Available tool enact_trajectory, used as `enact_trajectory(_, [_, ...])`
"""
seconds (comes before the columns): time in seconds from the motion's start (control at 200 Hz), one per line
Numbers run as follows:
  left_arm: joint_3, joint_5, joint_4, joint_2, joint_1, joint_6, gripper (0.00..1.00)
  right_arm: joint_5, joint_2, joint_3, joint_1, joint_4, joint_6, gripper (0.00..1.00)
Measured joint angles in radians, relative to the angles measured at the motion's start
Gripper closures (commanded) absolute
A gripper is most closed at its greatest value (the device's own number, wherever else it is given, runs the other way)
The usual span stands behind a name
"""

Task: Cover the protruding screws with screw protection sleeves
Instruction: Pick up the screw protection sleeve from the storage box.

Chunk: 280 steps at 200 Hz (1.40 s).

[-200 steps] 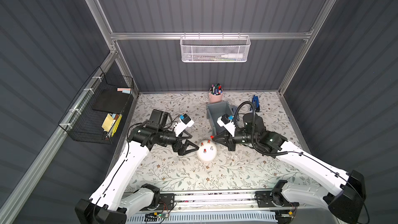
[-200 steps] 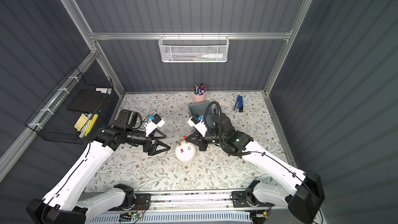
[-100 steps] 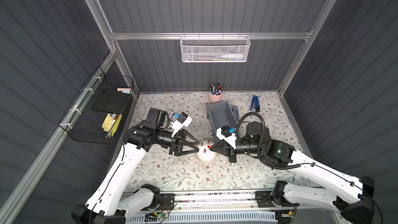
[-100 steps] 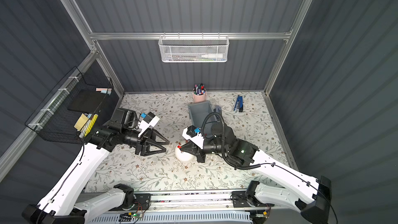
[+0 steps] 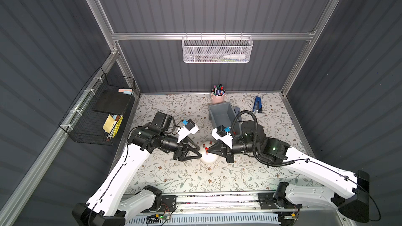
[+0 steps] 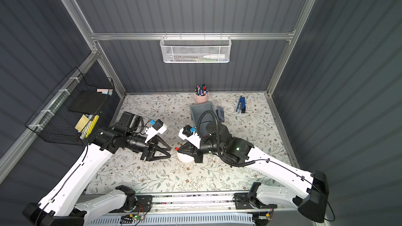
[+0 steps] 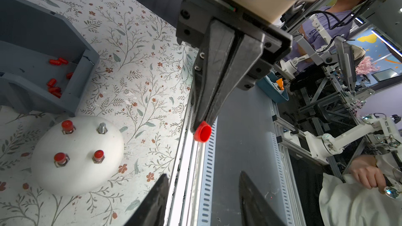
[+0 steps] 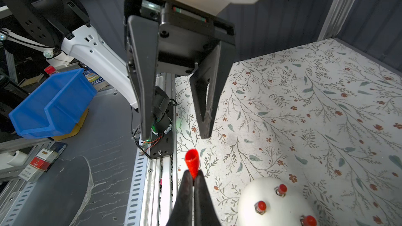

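A pink cup of marker pens stood near a blue stapler on the floral tabletop, below a white mesh basket.

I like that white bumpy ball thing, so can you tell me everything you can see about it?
The white dome is smooth, matte and rounded like half an egg, and looks like plastic. It sits flat side down on the flowery mat, close beside the grey bin. Four screws stick up from its top in a square. Three wear red caps. The fourth is bare and silvery, with a nut at its base. Nothing holds the dome.
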<state>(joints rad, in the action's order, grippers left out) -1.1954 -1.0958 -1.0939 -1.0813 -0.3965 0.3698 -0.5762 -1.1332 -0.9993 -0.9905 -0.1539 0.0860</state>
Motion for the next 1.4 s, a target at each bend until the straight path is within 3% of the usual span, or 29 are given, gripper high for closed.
enact_trajectory(0.575, [0.0, 0.033, -0.014, 0.001, -0.028, 0.03, 0.58, -0.049, -0.055, -0.024, -0.02, -0.014, -0.023, 1.0])
enact_trajectory(0.775, [0.0, 0.032, -0.003, 0.005, -0.029, 0.03, 0.68, -0.056, -0.072, -0.027, -0.029, -0.019, -0.033, 1.0])
enact_trajectory(0.975, [0.001, 0.032, 0.002, 0.005, -0.032, 0.03, 0.69, -0.06, -0.105, -0.042, -0.033, -0.019, -0.034, 1.0])
enact_trajectory(1.401, [0.002, 0.051, 0.006, 0.005, -0.041, 0.029, 0.9, -0.076, -0.127, -0.042, -0.043, -0.02, -0.036, 1.0])
